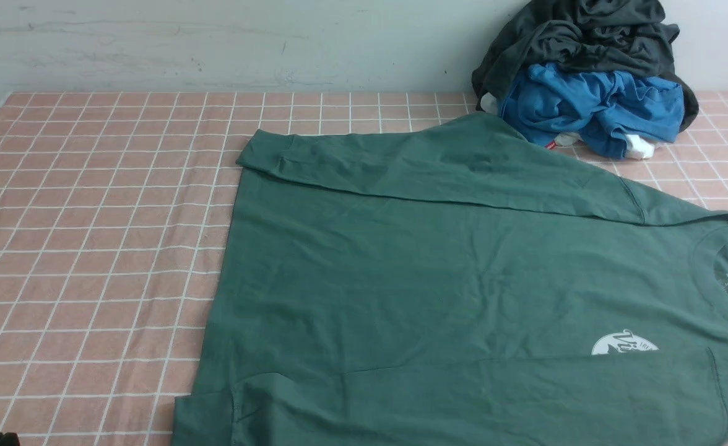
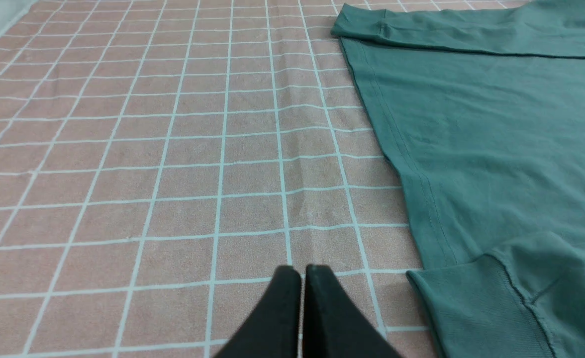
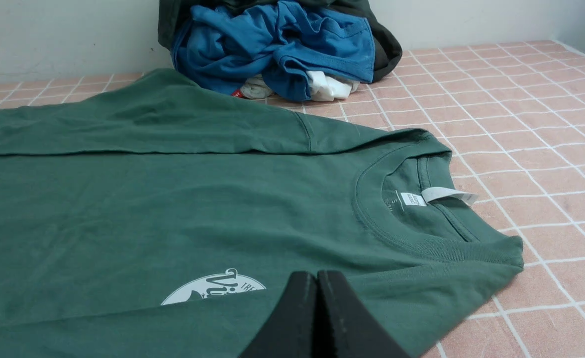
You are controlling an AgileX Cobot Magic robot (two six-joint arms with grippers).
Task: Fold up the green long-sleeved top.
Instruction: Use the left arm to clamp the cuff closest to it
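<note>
Lying flat on the bench (image 1: 91, 248), which is covered by a pink checked cloth, the green long-sleeved top (image 1: 438, 279) has its collar (image 3: 372, 199) toward the robot's right and its hem toward the left. The far sleeve (image 1: 432, 164) is folded across the body along its far edge. The near sleeve (image 1: 463, 396) is folded along the near edge, where it covers the lower part of the white chest logo (image 1: 624, 342). A white neck label (image 3: 439, 196) shows inside the collar. The left gripper (image 2: 302, 271) has its fingers pressed together with nothing between them. It is over bare checked cloth, just beside the near sleeve's cuff (image 2: 471, 303) and apart from it. The right gripper (image 3: 317, 276) is likewise fully closed and empty, over the top's chest between the logo and the collar; it does not touch the fabric. A blue garment (image 1: 593, 108) and a dark grey-black garment (image 1: 587, 31) lie heaped against the wall (image 1: 215, 43), just beyond the top's far shoulder.
</note>
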